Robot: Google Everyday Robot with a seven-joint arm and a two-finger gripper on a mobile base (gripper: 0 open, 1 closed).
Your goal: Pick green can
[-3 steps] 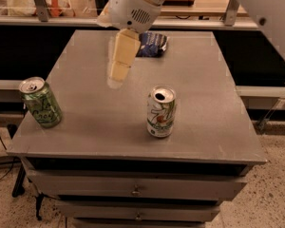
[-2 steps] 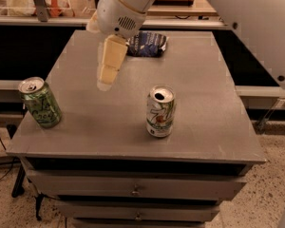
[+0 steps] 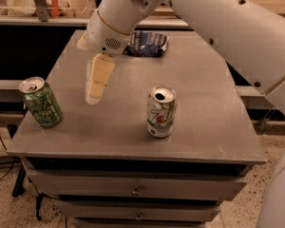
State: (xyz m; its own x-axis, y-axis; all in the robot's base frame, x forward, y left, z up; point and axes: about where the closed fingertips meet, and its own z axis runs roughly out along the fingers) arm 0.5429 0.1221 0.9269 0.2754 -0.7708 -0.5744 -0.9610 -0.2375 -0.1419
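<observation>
Hovering above left-centre of grey surface (image 3: pixel 204 103): gripper (image 3: pixel 93 97), pointing down, apart from green can (image 3: pixel 40 102). Open or closed: fully open; nothing seen in its hold. Green can upright near surface's front-left corner, untouched. White can with green stripes (image 3: pixel 160 111) upright at front-centre. Crumpled blue bag (image 3: pixel 148 43) at rear edge, partly behind arm (image 3: pixel 213 20). Drawers (image 3: pixel 133 190) beneath surface.

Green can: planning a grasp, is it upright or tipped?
Upright: the green can stands on its base, silver top up. The gripper hovers over the table.
</observation>
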